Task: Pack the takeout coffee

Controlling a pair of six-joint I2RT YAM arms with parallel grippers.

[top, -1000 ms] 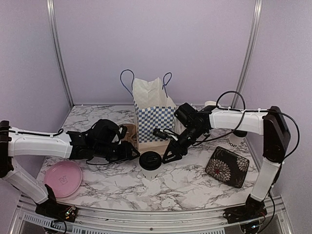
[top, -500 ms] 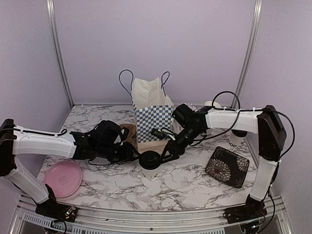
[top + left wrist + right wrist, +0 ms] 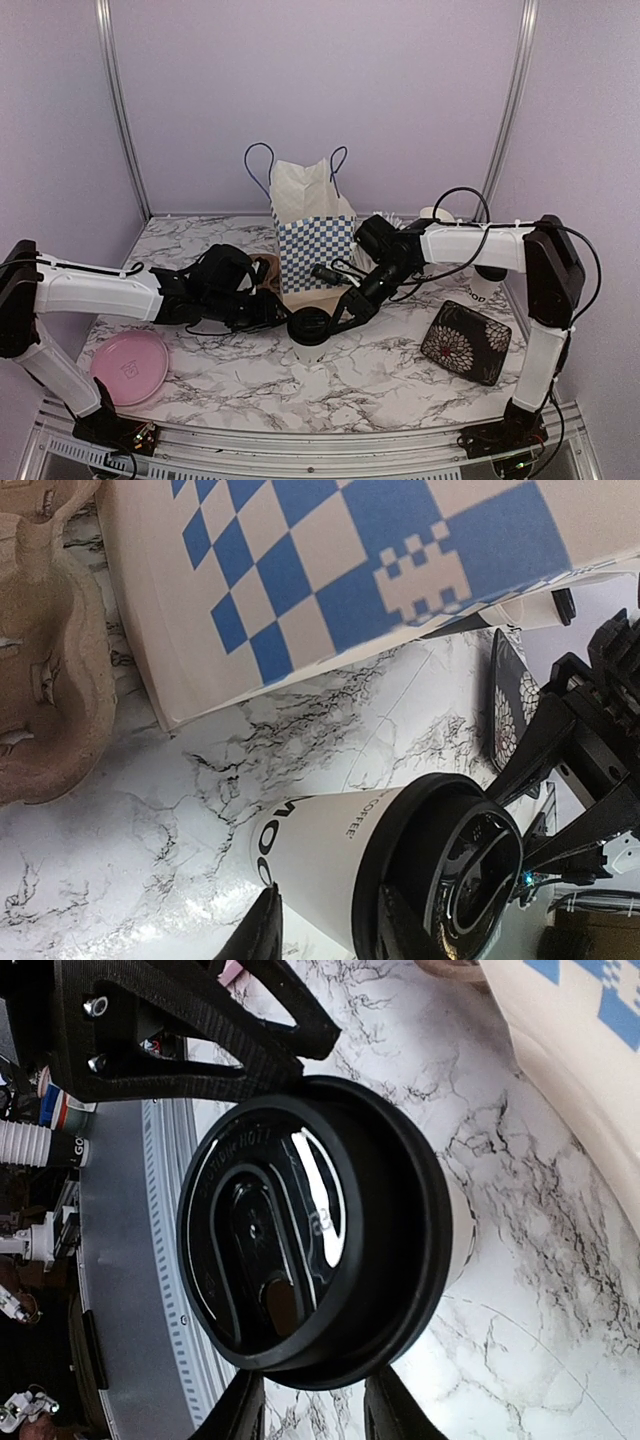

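- Left gripper (image 3: 328, 908) has its part-open fingers at the rim of the coffee cup's black lid (image 3: 300, 1220).
- Right gripper (image 3: 312, 1402) meets the lid's rim from the opposite side; whether it grips or only touches, I cannot tell.
- The pulp cup carrier (image 3: 40, 650) and the blue-checked paper bag (image 3: 315, 255) sit just beyond the left fingertips.

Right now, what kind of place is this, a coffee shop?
Probably a robot test booth staged for takeout, not a real shop. Two robot arms meet at a lidded coffee cup beside a checkered paper bag, inside bare lilac walls.
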